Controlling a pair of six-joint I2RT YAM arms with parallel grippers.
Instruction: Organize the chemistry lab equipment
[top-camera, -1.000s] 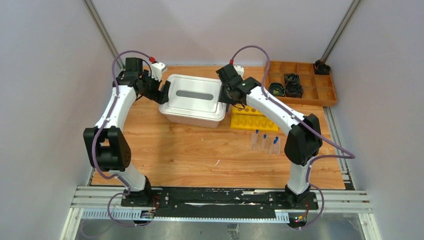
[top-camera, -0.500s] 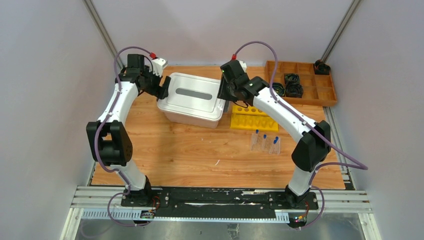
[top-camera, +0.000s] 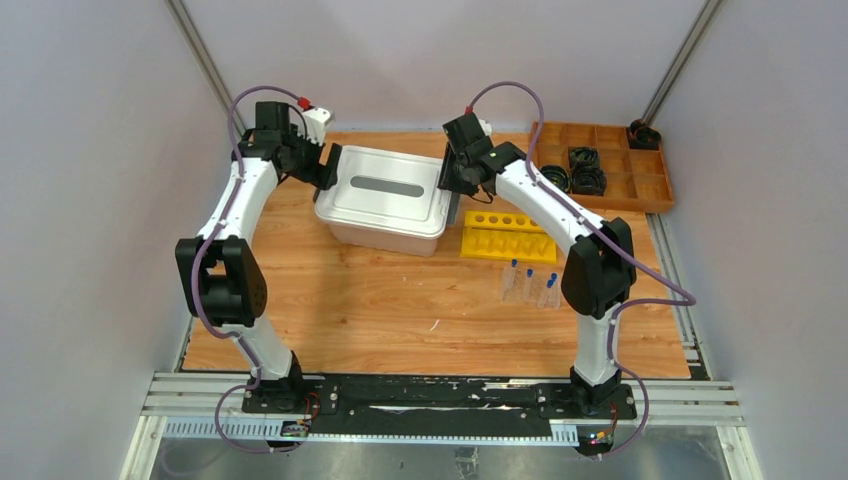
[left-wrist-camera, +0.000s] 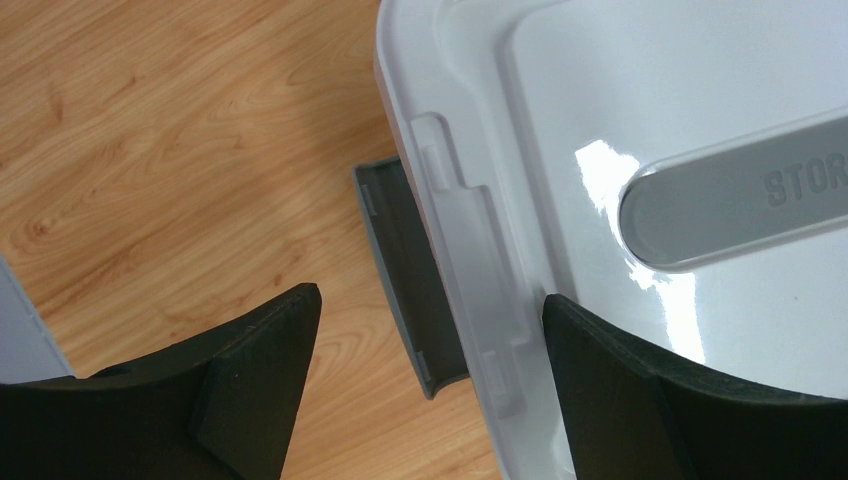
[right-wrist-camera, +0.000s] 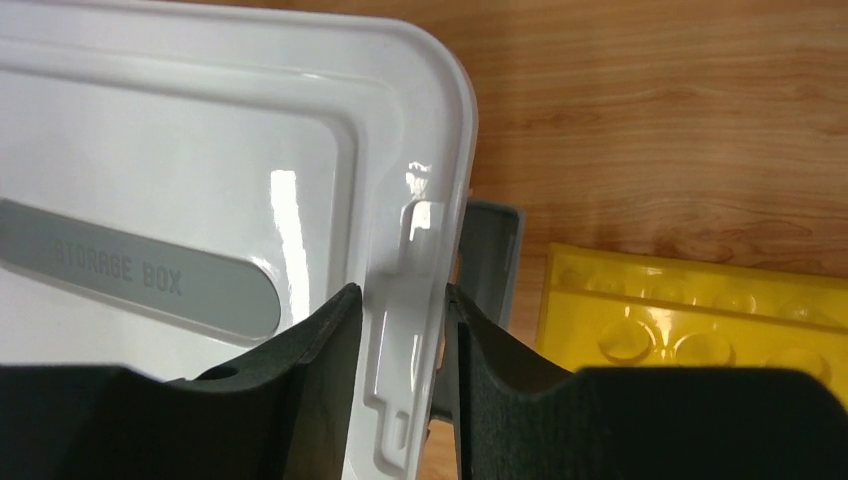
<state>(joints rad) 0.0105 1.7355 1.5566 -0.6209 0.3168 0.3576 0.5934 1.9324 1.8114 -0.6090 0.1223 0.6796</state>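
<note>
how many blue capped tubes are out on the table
4. The tubes sit in a loose group just nearer than the yellow rack. Others may be hidden inside the closed white box.

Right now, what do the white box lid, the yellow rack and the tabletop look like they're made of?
The box lid: glossy white moulded plastic, judging by bright glare and moulded lettering. The yellow rack: smooth plastic, slight sheen, moulded round holes. The tabletop: wood grain with a satin finish; solid wood or printed laminate, cannot tell.
</note>
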